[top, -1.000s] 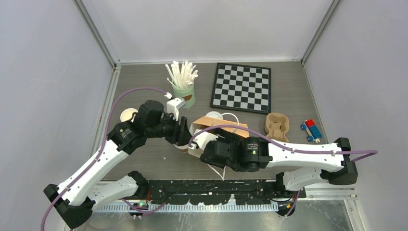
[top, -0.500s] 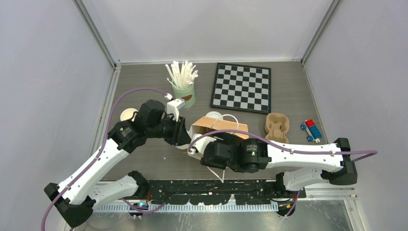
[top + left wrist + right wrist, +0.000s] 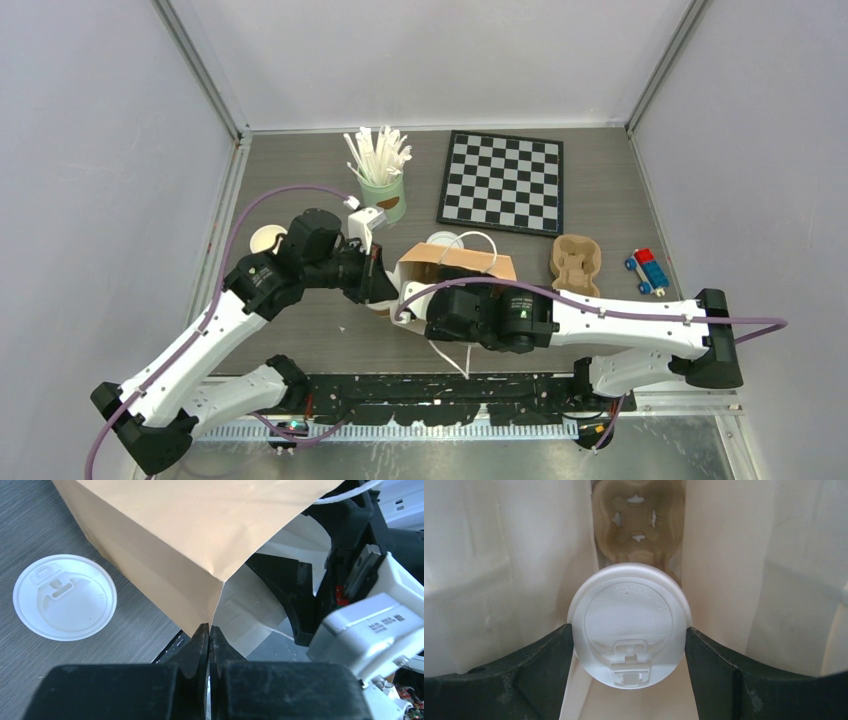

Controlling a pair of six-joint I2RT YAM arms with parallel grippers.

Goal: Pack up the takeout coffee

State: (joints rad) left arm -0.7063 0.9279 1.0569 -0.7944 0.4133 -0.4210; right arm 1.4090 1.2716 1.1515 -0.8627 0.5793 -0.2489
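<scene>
**Q:** What changed at the left claw (image 3: 209, 630)?
**A:** It has just pressed together, pinching the paper bag (image 3: 200, 540) at its corner fold. You now have the bag's mouth steadied.
**Q:** And the right claw (image 3: 628, 630)?
**A:** It clasps the lidded cup (image 3: 628, 612) inside the bag, above a pulp tray (image 3: 639, 515). Lowering it looks like your next step.

Right wrist view: white cup lid (image 3: 629, 625) carries raised lettering in an arc along its upper edge; white on white, faint; best reading "CONTENTS HOT", first letters uncertain. Left wrist view: loose lid (image 3: 65, 597) lying on the table has a short embossed mark near its right rim, illegible; white housing (image 3: 370, 630) at right bears two lines of small dark print, too small to read. Top view: no text legible.
</scene>
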